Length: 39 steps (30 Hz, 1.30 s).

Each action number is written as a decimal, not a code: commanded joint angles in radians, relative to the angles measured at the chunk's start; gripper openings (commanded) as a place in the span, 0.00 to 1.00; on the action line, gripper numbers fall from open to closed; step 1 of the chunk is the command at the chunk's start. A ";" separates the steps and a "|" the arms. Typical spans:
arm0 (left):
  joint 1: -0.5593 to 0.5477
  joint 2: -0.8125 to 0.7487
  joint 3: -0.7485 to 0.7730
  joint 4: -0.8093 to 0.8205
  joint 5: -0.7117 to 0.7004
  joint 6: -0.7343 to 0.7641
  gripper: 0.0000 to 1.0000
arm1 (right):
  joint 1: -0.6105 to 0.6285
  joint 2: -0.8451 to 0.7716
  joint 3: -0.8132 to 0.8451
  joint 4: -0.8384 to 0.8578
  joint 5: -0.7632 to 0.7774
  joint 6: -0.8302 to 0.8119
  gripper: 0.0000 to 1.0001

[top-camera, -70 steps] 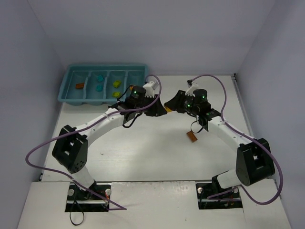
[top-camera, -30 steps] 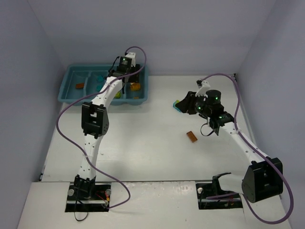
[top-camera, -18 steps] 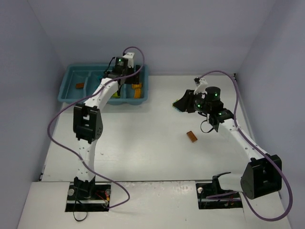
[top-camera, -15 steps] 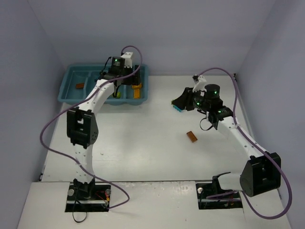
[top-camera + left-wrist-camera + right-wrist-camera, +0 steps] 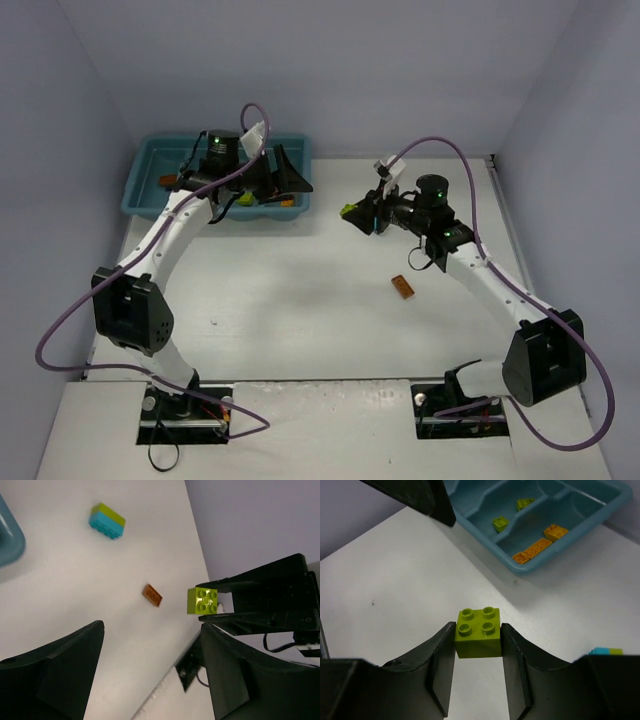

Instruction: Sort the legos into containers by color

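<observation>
My right gripper [image 5: 479, 630] is shut on a lime green lego [image 5: 479, 632] and holds it above the table, right of the tray; it also shows in the top view as the lime green lego [image 5: 349, 211]. A stacked cyan-and-lime lego [image 5: 107, 521] and a flat brown-orange lego [image 5: 402, 287] lie on the table. The teal tray of containers [image 5: 615, 495] holds lime legos [image 5: 500, 523] and orange legos [image 5: 532, 551]. Over the tray's right end my left gripper [image 5: 293, 176] stands open and empty, pointing at the right gripper [image 5: 265, 600].
The left arm [image 5: 180, 225] crosses above the tray and hides much of its middle compartments. A small brown-orange piece [image 5: 168, 180] shows in the tray's leftmost compartment. Purple cables loop above both arms. Walls enclose the table at the back and sides.
My left gripper has opened, risen out of the tray's right compartment and turned to the right. My right gripper has lifted the lime lego higher.
</observation>
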 commanded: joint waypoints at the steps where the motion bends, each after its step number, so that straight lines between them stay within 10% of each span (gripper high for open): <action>1: -0.003 -0.036 -0.032 0.071 0.165 -0.171 0.72 | 0.021 -0.002 0.019 0.153 -0.071 -0.113 0.06; 15: -0.075 0.004 0.000 0.174 0.250 -0.282 0.72 | 0.105 0.070 0.082 0.137 -0.104 -0.216 0.07; 39: -0.182 0.082 0.113 -0.113 0.071 -0.067 0.62 | 0.114 0.087 0.097 0.108 -0.111 -0.220 0.08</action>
